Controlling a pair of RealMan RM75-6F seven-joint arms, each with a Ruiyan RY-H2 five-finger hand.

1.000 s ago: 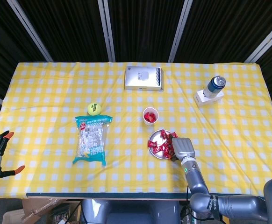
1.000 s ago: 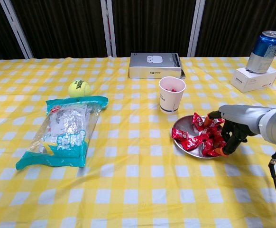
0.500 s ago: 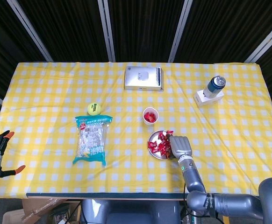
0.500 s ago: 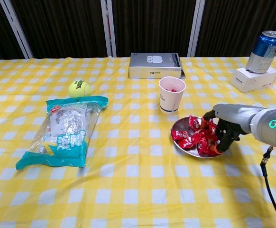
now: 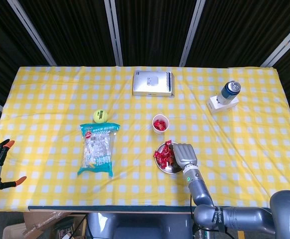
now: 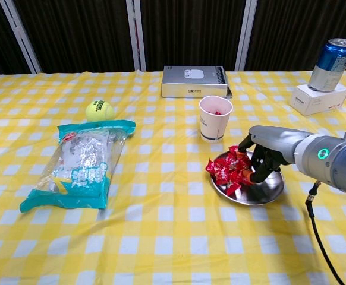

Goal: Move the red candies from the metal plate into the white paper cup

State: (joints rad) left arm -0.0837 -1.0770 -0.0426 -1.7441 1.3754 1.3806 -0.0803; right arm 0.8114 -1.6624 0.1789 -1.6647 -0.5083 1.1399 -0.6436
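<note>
Red candies (image 6: 226,169) sit heaped at the left rim of the plate (image 6: 268,190), just before the cup (image 6: 215,118). Right hand (image 6: 262,157) curls down among them; whether it grips one is unclear. Best to pinch one candy firmly before lifting.

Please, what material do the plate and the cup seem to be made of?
The plate looks like polished metal: grey, shiny, reflective. The cup looks like matte white paper, with a thin rolled rim and small print; a coating cannot be told.
</note>
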